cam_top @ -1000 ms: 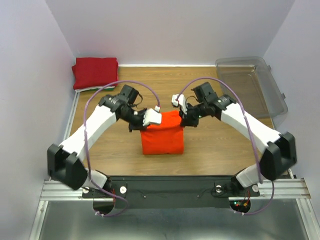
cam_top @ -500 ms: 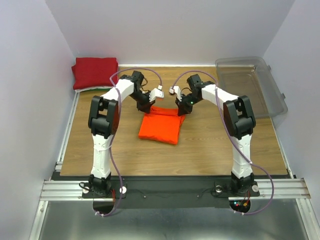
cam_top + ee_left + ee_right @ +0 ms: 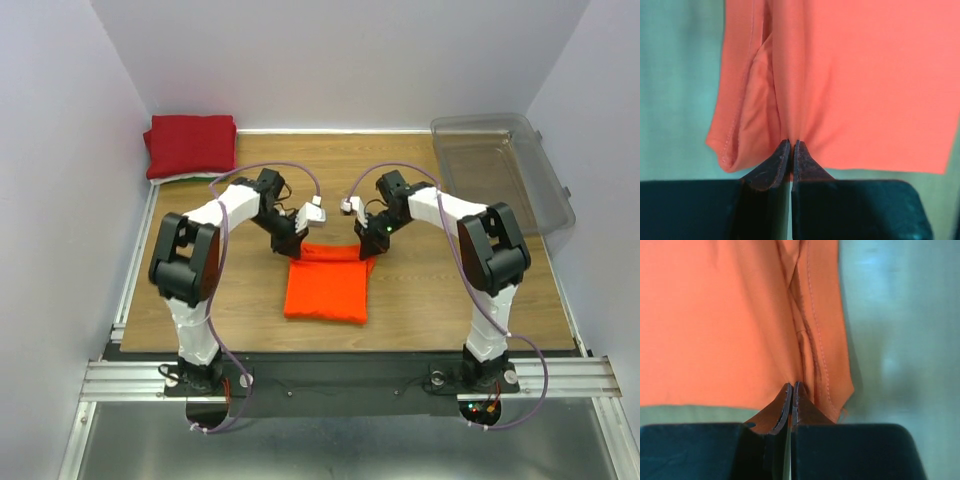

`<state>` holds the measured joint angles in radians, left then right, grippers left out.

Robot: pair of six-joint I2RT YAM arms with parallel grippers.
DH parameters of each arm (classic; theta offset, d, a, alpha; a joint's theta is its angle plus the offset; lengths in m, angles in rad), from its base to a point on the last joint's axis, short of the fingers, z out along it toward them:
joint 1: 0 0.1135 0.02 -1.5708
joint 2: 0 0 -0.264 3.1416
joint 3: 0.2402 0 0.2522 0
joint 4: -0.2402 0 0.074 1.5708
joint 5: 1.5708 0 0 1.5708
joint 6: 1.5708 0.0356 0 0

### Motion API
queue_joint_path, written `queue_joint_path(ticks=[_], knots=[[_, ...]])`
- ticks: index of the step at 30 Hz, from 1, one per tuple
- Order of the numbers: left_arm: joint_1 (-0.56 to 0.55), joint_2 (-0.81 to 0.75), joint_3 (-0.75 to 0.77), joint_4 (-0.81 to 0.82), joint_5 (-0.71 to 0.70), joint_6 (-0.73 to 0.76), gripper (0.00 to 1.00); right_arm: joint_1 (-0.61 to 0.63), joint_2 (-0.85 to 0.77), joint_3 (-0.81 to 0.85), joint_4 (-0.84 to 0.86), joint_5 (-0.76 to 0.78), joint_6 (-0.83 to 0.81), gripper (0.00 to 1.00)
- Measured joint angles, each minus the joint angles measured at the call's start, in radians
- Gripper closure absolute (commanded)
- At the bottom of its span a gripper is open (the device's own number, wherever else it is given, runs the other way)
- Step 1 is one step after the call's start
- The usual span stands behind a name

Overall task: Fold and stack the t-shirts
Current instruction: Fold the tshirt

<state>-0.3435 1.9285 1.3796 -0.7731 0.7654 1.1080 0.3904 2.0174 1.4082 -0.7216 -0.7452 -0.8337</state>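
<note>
A folded bright orange t-shirt [image 3: 325,285] lies on the wooden table [image 3: 430,290], in the middle. My left gripper [image 3: 292,249] is shut on its far left corner, and my right gripper [image 3: 369,247] is shut on its far right corner. In the left wrist view the gripper [image 3: 791,142] pinches the orange cloth [image 3: 865,85] at the fold. In the right wrist view the gripper [image 3: 791,386] pinches the orange cloth [image 3: 715,320] next to a stitched hem. A folded dark red t-shirt [image 3: 190,143] sits at the far left corner, on top of thin white and green edges [image 3: 172,179].
A clear plastic bin [image 3: 505,175] stands at the far right of the table. White walls close in the table on three sides. The arm bases sit on a black rail [image 3: 340,378] at the near edge.
Both grippers have moved back toward the near side with the orange shirt's far corners in them. The shirt has slid nearer and lies squarer than half a second ago.
</note>
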Motion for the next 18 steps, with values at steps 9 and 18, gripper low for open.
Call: queue_joint_path(ticks=[9, 18], knots=[[-0.035, -0.194, -0.093, -0.006, 0.031, -0.101, 0.86, 0.024, -0.171, -0.119, -0.015, -0.013, 0.051, 0.94], [-0.015, -0.034, 0.06, 0.056, -0.004, -0.197, 0.44, -0.027, -0.109, -0.045, -0.012, 0.06, 0.11, 0.36]])
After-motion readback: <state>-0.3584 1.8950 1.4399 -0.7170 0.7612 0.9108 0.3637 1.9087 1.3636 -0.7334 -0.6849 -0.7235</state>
